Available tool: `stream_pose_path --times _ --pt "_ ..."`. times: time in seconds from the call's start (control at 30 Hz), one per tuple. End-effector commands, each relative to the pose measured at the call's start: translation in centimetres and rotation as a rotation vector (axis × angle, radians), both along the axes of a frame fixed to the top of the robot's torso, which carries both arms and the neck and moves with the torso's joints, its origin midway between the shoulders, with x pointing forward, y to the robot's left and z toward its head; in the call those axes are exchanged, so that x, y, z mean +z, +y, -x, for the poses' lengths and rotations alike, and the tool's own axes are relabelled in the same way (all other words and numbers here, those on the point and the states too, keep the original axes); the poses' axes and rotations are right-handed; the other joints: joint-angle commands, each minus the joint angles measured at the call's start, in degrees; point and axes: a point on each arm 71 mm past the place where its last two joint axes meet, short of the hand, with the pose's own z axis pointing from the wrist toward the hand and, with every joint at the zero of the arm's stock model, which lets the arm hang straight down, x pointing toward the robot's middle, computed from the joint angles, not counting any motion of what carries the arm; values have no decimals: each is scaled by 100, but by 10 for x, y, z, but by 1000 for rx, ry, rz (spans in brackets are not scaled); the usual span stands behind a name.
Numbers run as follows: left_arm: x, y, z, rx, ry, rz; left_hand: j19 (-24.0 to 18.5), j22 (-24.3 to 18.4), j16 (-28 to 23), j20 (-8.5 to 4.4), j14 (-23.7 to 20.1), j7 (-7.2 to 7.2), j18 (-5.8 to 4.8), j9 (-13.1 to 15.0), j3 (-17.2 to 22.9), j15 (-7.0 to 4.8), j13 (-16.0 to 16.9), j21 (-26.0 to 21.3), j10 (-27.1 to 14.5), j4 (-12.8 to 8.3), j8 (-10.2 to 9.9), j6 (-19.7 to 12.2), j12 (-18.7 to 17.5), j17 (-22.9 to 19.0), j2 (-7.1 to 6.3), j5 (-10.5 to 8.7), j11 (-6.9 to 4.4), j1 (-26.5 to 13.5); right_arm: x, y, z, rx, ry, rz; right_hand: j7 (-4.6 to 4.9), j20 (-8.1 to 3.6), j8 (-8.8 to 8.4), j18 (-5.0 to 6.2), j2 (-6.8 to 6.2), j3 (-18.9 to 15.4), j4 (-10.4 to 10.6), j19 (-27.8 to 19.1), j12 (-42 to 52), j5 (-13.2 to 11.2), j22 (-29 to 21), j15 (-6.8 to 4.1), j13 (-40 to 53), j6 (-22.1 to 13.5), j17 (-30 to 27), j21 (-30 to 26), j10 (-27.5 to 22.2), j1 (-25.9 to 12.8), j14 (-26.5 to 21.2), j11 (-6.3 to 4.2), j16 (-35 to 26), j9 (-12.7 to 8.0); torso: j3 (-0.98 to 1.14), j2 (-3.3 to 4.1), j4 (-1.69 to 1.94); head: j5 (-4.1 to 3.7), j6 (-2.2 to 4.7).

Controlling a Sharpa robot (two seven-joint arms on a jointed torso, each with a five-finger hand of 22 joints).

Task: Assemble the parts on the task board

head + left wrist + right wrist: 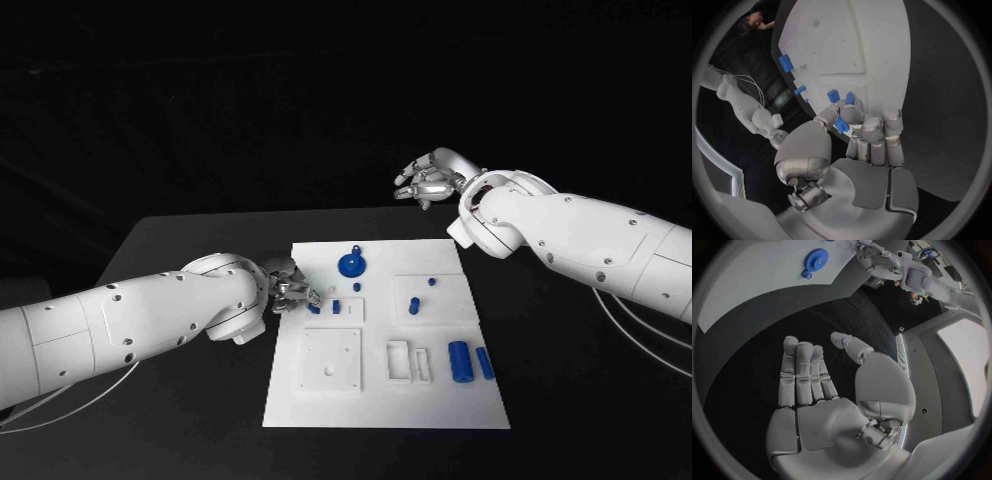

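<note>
At the board's (387, 400) left edge, the left hand (289, 290) pinches a small blue part (841, 125), seemingly poised to seat it; the right hand (430, 180) hovers far off, fingers apart, empty.

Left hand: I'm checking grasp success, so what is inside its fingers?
The left hand pinches a small blue part over the task board edge; the fingers cover most of it.

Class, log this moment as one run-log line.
left robot hand: pinches blue part at task board edge | right robot hand: open, off board
</note>
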Motion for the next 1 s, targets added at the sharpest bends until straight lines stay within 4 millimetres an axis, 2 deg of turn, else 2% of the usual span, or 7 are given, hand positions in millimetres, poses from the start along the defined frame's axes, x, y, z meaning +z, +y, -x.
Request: stream_pose_path --times 0.03,0.47,1.0 --pt "-10 0 5 -19 47 -35 46 7 36 -553 107 -383 60 352 23 -168 6 24 -6 -7 99 775 36 8 -61 -43 -55 -19 0 1 0 14 1 0 51 12 -19 90 4 -33 12 -26 36 29 114 8 -7 -1 -9 -36 -39 -36 -29 18 -2 -9 2 1 -6 3 -3" --pt "-9 -2 4 -20 33 -31 53 9 71 -562 117 -417 68 505 -3 -175 13 34 18 -2 231 893 83 13 -140 -89 -75 -23 -1 1 0 14 2 0 51 12 -19 90 6 -36 11 -26 40 33 114 8 -12 -4 -10 -38 -41 -37 -30 18 -1 -10 2 -1 -4 -2 3" --pt "-8 -7 4 -37 12 -38 65 16 117 -567 131 -423 74 582 -19 -171 23 52 35 -2 283 908 135 27 -201 -178 -74 -7 -1 1 0 18 3 -1 52 13 -19 90 7 -41 12 -25 44 36 114 9 -19 -6 -11 -40 -43 -44 -30 19 -1 -10 3 0 -4 -13 12"
